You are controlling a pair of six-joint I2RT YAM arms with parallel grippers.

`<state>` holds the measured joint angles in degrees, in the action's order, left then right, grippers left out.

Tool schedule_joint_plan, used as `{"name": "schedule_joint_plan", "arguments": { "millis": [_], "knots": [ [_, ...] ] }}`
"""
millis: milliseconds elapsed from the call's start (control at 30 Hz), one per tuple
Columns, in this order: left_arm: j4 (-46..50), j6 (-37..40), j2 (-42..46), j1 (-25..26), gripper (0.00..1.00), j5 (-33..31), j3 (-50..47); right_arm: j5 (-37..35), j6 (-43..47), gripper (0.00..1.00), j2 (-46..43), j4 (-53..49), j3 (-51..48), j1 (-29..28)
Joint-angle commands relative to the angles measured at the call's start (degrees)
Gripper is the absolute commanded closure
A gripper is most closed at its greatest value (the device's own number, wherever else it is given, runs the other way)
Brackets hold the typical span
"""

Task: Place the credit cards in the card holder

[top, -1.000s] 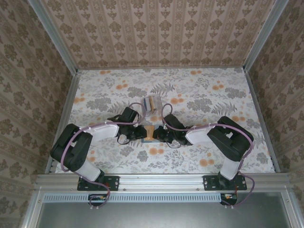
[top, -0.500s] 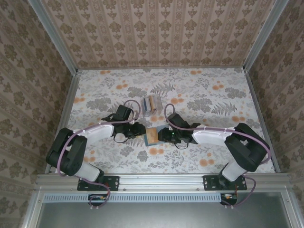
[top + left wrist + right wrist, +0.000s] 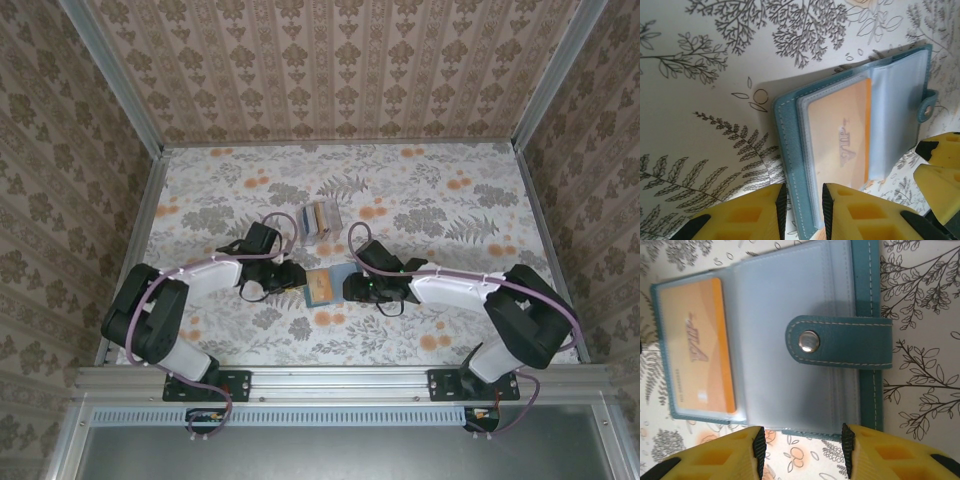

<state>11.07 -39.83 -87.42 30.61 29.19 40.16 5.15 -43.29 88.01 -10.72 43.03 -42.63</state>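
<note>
A small dark teal folding card holder (image 3: 322, 285) with pale stitching is being shown lying open and flat, its clear plastic sleeves facing up. An orange-tan plastic credit card (image 3: 697, 360) with pale lettering is being carried inside one sleeve. A teal strap (image 3: 840, 342) with a round metal snap is being laid across the sleeves from the stitched edge.

The holder is being flanked by both arms near the middle of the table. One stitched edge is being straddled by the left gripper (image 3: 803, 192), whose yellow fingers are being kept narrowly apart, one beside the edge and one over the sleeves. No grip on the holder can be made out, and whether it is being pressed cannot be told. The right gripper (image 3: 802, 432) is being held wider apart, nothing between its fingers, the holder's edge just beyond the fingertips.

Just behind the holder, further cards are being stored on edge in a small clear plastic box (image 3: 318, 220). Everything is being supported by a table covered in floral-printed sheet (image 3: 450, 200) and enclosed by damask-wallpapered walls (image 3: 330, 70).
</note>
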Motion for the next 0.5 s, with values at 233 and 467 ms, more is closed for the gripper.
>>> {"name": "schedule_joint_plan", "arguments": {
  "millis": [233,467],
  "knots": [
    [0.73,1.48,-1.32,0.41,0.72,-1.86,0.62,1.62,3.34,0.61,3.89,-0.44,3.76,0.04],
    [0.51,1.70,-2.83,0.24,0.73,-0.91,1.73,0.96,4.36,0.65,3.68,-1.91,4.99,0.03]
  ]
}}
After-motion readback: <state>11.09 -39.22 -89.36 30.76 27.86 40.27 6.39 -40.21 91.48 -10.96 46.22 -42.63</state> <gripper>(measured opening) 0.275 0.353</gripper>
